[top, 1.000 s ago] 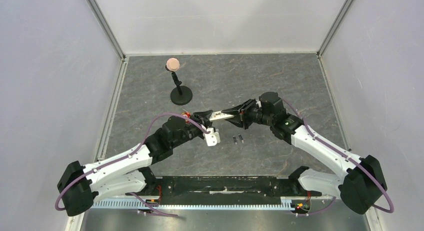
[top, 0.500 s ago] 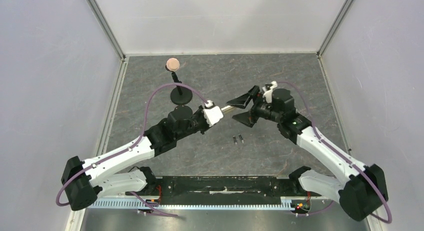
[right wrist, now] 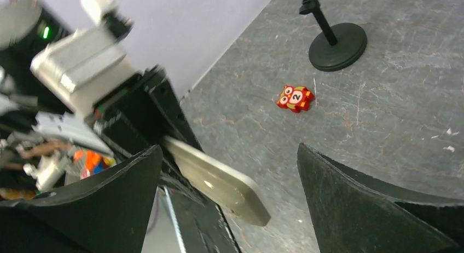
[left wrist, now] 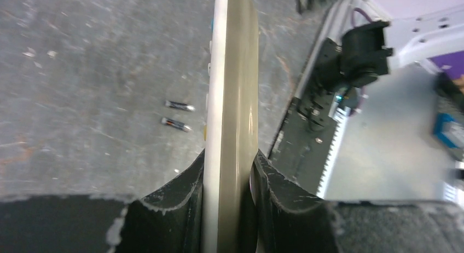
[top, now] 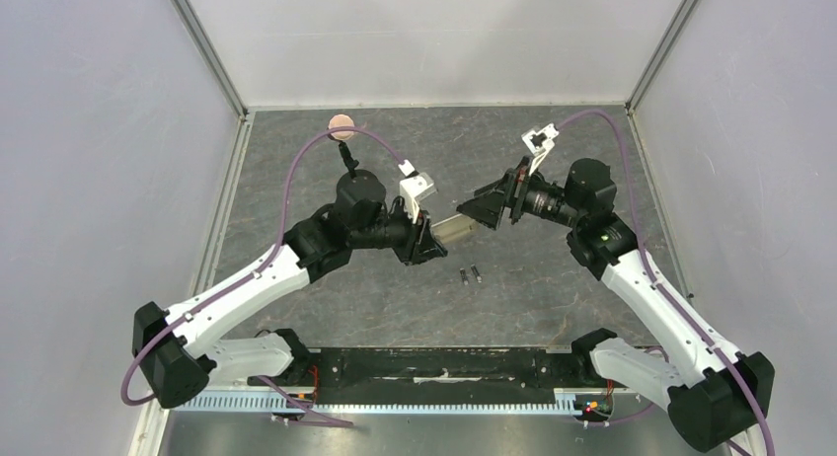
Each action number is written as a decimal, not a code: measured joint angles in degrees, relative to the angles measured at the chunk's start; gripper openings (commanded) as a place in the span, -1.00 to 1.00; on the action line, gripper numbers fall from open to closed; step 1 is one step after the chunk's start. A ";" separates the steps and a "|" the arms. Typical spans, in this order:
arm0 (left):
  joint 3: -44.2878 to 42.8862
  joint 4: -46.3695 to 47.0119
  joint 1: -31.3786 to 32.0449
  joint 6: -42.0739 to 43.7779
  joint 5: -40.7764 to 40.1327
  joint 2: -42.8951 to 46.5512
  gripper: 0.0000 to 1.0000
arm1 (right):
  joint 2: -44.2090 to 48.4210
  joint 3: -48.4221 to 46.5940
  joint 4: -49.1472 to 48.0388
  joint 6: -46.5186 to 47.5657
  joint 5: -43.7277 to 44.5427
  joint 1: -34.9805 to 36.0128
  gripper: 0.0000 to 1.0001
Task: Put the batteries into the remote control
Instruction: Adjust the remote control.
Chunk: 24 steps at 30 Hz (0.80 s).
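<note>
The remote control [top: 455,228] hangs above the table, and my left gripper [top: 426,237] is shut on one end of it. In the left wrist view the remote control [left wrist: 232,94] stands on edge, white face left and tan back right, squeezed between the fingers of the left gripper [left wrist: 230,157]. Two batteries [top: 470,274] lie side by side on the table just below it, seen again as batteries [left wrist: 178,115]. My right gripper [top: 481,207] is open and apart from the remote's free end. Its wrist view shows the remote control [right wrist: 219,184] between but not touching the wide fingers of the right gripper [right wrist: 230,151].
A small red gadget [right wrist: 295,97] lies on the grey table [top: 553,160]. A black stand [right wrist: 337,45] with a pink ball top [top: 341,126] rises at the back left, partly behind my left arm. A black rail [top: 444,362] runs along the near edge.
My right gripper opened, let go of the remote and drew back to the right. My left arm rolled its wrist and shifted the remote slightly right, still gripping it.
</note>
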<state>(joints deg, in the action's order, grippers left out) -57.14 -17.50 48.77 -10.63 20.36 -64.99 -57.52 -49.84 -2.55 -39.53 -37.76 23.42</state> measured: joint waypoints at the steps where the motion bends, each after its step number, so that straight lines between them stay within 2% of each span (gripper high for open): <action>1: 0.00 -0.31 -0.94 -1.14 2.29 -0.24 -0.96 | -0.04 0.00 0.04 2.14 -1.20 -0.02 0.89; 6: 0.00 1.33 -8.20 -8.41 16.83 -1.01 -0.96 | -0.63 0.37 -0.50 9.42 -11.87 -0.02 0.89; 9: 0.00 3.91 -10.12 -12.11 22.95 -1.01 -0.96 | 0.11 1.70 -2.58 10.21 -16.96 -0.02 0.79; 12: 0.00 5.70 -10.12 -14.49 27.39 -1.07 -0.96 | 0.74 2.91 -4.90 9.60 -19.47 0.00 0.50; 17: 0.00 8.11 -10.14 -17.09 31.45 -1.25 -0.92 | 0.39 4.33 -10.71 4.68 -19.87 -0.02 -0.31; 19: 0.02 8.76 -10.19 -17.70 32.00 -1.53 -0.68 | -0.07 5.01 -13.92 1.46 -20.39 0.00 -0.58; 22: 0.11 9.68 -10.45 -17.68 33.22 -1.77 -0.26 | -0.52 6.88 -19.67 -5.92 -21.22 -0.13 -0.72; 24: 0.26 9.88 -10.45 -17.99 33.24 -1.73 -0.16 | -0.55 8.35 -23.39 -9.68 -20.96 -0.17 -0.74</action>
<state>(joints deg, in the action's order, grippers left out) -56.88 -7.62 38.33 -28.62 53.60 -66.72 -58.06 -41.50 -25.93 -49.21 -58.72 23.24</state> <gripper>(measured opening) 0.358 0.296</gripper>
